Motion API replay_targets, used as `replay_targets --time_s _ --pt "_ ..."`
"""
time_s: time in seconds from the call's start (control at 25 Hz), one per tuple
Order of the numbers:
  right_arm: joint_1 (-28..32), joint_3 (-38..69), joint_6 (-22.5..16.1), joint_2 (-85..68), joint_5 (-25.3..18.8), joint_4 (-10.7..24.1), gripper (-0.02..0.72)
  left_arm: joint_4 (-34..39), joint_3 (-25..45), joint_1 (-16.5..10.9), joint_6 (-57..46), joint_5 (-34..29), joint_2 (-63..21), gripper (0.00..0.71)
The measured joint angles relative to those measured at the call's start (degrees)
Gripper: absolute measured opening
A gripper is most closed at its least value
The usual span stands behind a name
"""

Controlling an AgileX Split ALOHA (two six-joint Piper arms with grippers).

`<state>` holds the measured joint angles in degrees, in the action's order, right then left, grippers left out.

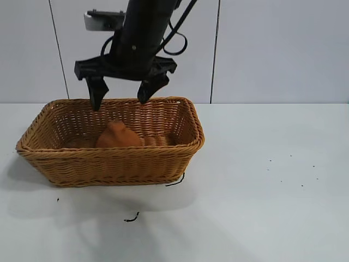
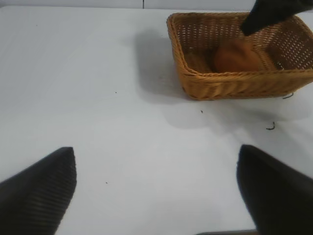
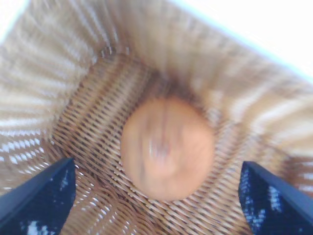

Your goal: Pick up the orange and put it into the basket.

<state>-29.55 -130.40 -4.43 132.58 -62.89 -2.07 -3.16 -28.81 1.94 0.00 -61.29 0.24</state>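
Bright, even light; right wrist view motion-blurred.

Your exterior camera faces the arms nearly level, seeing the basket side-on on the tabletop. Your left wrist camera looks low across the tabletop at that basket from well away. Your right wrist camera stares straight down into it, close above the orange; all three views share both.

Basket: woven wicker, tan-brown, rough ribbed weave, braided rim. Orange: matt dull-orange skin, seemingly smooth, though right wrist view too blurred to confirm. Table: smooth matt white surface. Right gripper: matt black, likely plastic; left gripper's fingers finely ribbed.
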Motion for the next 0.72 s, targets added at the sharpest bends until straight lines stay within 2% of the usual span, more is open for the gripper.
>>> replay_targets --time_s 0.2,0.48,0.72 --pt "9.12 0.01 -0.14 0.06 -2.54 2.07 0.654 0.00 0.00 0.00 0.00 0.00 0.00 0.639" --pt "22.32 0.01 -0.18 0.06 -5.22 2.60 0.654 0.00 0.00 0.00 0.00 0.00 0.00 0.639" --pt "27.03 0.01 0.04 0.06 -6.51 2.07 0.654 0.00 0.00 0.00 0.00 0.00 0.00 0.639"
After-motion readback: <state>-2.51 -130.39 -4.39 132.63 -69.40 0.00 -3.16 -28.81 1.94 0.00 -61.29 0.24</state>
